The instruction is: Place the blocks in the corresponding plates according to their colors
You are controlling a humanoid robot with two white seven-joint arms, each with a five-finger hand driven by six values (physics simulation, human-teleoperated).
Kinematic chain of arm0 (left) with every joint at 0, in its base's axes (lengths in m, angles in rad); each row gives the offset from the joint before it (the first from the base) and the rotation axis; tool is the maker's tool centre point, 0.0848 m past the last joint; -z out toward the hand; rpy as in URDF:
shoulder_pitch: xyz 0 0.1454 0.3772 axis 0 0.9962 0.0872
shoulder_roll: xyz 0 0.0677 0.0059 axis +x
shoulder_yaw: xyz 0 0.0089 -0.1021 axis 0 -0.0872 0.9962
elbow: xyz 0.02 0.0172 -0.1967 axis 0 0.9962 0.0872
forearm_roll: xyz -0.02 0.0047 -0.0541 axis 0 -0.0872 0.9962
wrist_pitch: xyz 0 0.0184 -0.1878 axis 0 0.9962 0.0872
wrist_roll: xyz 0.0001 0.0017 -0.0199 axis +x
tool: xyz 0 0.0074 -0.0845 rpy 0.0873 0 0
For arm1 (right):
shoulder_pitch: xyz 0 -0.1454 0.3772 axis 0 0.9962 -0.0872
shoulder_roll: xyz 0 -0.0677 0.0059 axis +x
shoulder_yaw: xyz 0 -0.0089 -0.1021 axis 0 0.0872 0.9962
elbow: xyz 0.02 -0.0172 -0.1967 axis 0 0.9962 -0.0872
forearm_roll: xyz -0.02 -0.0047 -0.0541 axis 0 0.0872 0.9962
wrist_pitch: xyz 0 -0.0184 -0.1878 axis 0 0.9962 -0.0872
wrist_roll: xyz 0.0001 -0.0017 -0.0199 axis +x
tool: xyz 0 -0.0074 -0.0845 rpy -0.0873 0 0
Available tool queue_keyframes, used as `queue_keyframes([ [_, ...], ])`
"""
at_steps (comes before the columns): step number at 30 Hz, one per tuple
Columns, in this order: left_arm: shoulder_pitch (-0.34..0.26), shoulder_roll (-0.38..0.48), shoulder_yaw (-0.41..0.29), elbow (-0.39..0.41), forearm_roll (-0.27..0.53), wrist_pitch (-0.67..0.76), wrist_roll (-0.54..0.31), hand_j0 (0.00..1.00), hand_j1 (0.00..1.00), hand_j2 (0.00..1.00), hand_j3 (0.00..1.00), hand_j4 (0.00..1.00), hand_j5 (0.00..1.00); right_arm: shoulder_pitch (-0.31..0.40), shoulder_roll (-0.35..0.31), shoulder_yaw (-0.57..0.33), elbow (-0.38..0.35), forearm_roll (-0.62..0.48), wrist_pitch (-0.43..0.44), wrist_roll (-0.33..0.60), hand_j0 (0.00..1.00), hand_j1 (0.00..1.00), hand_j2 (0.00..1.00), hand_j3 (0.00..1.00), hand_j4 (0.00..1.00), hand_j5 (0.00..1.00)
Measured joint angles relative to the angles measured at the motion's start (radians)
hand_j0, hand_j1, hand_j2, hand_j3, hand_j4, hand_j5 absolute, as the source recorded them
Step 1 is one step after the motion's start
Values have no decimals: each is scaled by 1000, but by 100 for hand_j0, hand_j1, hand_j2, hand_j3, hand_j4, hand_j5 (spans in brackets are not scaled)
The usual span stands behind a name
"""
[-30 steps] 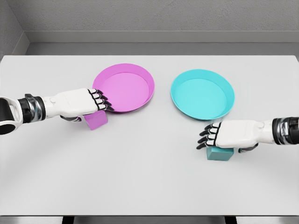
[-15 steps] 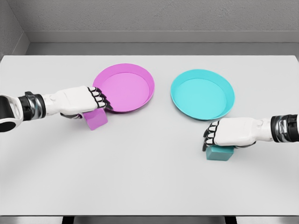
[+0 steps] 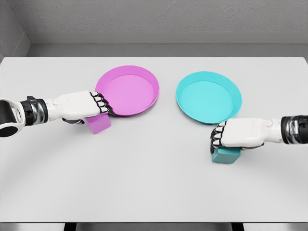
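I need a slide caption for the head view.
Each robot hand (left, right) covers its matching block, pink and teal, beside both plates.

from my seat the render is bright and evenly lit, light falling softly from above. the white table [image 3: 154,192] carries only faint, diffuse shadows under each hand and block, with no hard edges. i see no glare or hot spots. everything is sharp from front edge to back wall [image 3: 159,17]; no motion blur, no bending at the borders.
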Motion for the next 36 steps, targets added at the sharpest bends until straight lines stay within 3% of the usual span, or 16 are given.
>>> queue_keyframes([
  [7,0,1,0,1,-17,-1,1,70,70,70,70,70,70,-3,28,-84,10,-39,0,1,69,69,69,69,69,69],
  [9,0,2,0,1,-20,-1,1,70,70,70,70,70,70,-17,40,-107,19,-61,0,1,69,69,69,69,69,69],
  [14,0,2,1,1,-27,-2,2,57,57,57,57,57,57,-66,61,-132,60,-94,1,2,69,69,69,69,69,69],
  [19,-2,3,2,1,-24,-2,2,51,51,51,51,51,51,-169,136,-136,170,-99,0,2,69,69,69,69,69,69],
  [23,-9,3,1,0,-24,-6,1,49,49,49,49,49,49,-284,255,-133,322,-97,2,2,72,72,72,72,72,72],
  [24,-12,3,0,-1,-24,-9,1,48,48,48,48,48,48,-284,283,-132,354,-93,1,2,93,93,93,93,93,93],
  [25,-17,5,0,-1,-23,-13,1,47,47,47,47,47,47,-285,304,-132,377,-90,1,2,100,100,100,100,100,100],
  [30,-34,23,2,-4,-21,-48,0,41,41,41,41,41,41,-252,327,-178,422,-74,0,2,100,100,100,100,100,100],
  [34,-64,53,8,-9,-4,-79,0,41,41,41,41,41,41,-146,261,-312,449,-67,-1,2,100,100,100,100,100,100],
  [36,-86,65,9,-9,14,-90,-1,41,41,41,41,41,41,-129,231,-384,469,-59,0,2,100,100,100,100,100,100],
])
